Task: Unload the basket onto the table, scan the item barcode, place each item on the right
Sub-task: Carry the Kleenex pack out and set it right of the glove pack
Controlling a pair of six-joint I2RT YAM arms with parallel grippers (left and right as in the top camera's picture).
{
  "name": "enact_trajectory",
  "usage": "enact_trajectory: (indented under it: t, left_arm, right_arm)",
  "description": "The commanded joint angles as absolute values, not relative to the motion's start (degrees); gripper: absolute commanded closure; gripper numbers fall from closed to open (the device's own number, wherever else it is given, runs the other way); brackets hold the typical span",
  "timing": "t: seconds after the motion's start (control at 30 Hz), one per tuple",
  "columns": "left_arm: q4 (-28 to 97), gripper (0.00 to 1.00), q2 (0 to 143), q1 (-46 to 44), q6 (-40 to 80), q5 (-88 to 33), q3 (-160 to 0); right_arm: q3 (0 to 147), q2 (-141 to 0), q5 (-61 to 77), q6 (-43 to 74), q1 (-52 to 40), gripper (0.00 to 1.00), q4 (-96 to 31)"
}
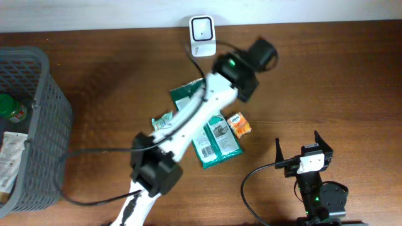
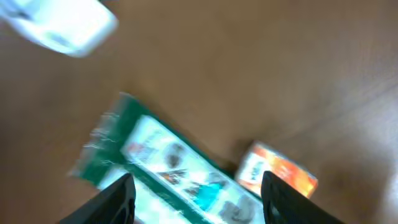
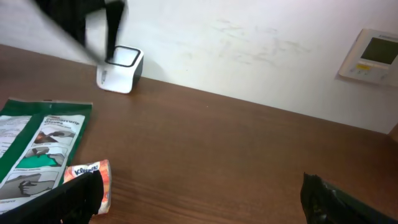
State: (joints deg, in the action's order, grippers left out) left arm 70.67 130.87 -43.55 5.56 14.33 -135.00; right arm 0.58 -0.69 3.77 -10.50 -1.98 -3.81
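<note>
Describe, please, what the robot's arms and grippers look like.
The left arm has white tubular links and boxy black joints, one showing a green light; a black cable trails from it. The right arm is black with a white block at the wrist. The left gripper and right gripper are black, with flat fingers.

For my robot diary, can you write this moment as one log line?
left end effector: open, empty | right end effector: open, empty | green packet: on table | scanner: by wall
</note>
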Motion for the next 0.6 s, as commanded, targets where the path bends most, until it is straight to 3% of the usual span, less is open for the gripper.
enact_trajectory:
  t: [0.0, 0.2, 0.3, 0.37, 0.57]
  left_arm:
    - [78.5, 0.38, 128.9, -36.5, 5.5, 19.6, -153.7]
    - [92.6, 0.41, 125.1, -16.9, 10.3, 19.6, -174.6]
    - [96.7, 0.41, 124.8, -3.6, 15.4, 19.0, -176.3]
    - [96.7, 0.34, 124.8, 4.3, 19.1, 17.5, -175.7]
    - [96.7, 0.32, 124.8, 17.8, 23.4, 16.3, -170.6]
  right_arm:
    - [0.3, -0.4, 4.3, -10.5, -2.3, 0.01, -4.1]
    - [0.3, -0.4, 4.3, -10.5, -2.3, 0.02, -4.1]
    - [0.3, -0.4, 4.3, -10.5, -2.3, 0.02, -4.1]
    - [0.3, -0.4, 4.3, -10.5, -2.3, 0.02, -4.1]
    - [0.3, -0.4, 4.3, -10.5, -2.3, 0.02, -4.1]
